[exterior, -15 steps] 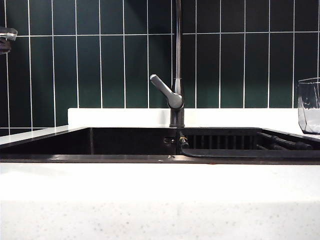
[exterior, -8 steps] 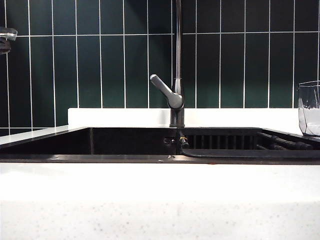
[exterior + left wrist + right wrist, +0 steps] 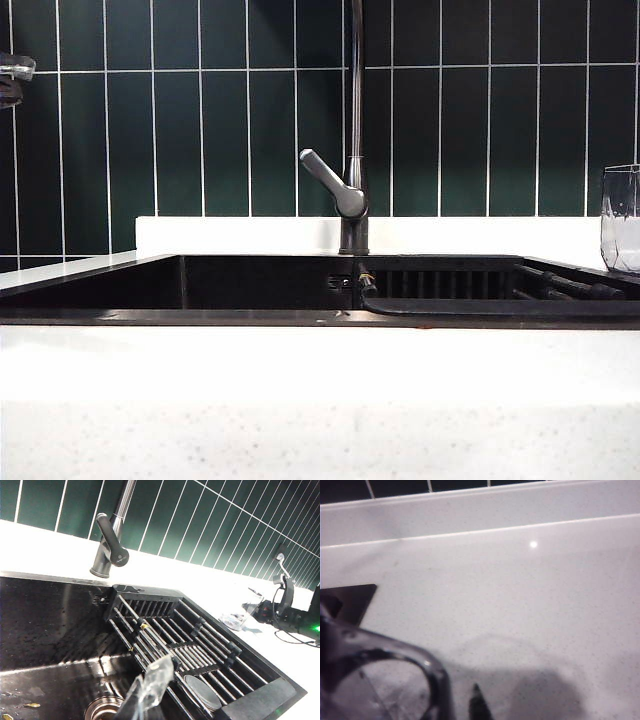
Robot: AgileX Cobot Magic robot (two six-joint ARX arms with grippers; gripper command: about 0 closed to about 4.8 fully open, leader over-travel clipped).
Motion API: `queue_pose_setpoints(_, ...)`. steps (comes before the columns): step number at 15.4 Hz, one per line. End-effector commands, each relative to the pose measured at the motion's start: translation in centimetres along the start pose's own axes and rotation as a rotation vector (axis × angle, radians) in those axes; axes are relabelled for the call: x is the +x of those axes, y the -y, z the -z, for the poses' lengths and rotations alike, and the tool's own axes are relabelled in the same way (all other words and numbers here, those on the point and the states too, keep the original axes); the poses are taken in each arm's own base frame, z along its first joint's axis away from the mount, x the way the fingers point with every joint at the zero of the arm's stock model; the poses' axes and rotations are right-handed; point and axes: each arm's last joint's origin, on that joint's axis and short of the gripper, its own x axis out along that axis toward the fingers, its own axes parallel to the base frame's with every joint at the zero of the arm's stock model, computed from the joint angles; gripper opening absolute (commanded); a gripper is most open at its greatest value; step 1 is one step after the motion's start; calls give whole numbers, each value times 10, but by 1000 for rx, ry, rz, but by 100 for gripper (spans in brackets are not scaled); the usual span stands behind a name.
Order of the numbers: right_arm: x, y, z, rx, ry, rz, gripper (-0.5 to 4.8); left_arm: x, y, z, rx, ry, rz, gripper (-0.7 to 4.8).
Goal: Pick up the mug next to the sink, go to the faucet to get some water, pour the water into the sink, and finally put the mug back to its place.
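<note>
No text, label, brand, number or sign can be read in any view

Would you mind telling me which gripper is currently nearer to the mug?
Right. The right gripper is at the mug on the counter right of the sink, its rim beside the fingertips. The left gripper hangs over the basin, well away.

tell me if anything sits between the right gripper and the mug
Nothing visible does. The right gripper is already at the mug: one of its fingers shows beside the clear rim on the white counter, right of the sink.
</note>
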Motion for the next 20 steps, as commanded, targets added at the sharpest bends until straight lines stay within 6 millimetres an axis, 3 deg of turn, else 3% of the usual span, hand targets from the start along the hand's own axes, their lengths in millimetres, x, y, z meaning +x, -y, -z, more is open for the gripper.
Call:
queue_pose_setpoints(1,0,0,-1,-2,10,25,68,0,1,-2,9,9,12,-5)
queue_pose_setpoints(3,-1,1,1,0,-4,30,95,0,1,-2,9,9,12,-5)
queue_pose_setpoints(11,-22,-3,-2,0,3,30,95,0,1,0,7,-15,22,-5)
queue_pose_setpoints(18,-76,-15,-5,42,-8,28,93,0,1,0,67,-13,19,-6)
queue_pose_setpoints(20,-96,-19,-3,64,22,23,56,0,0,0,88,-10,8,-5)
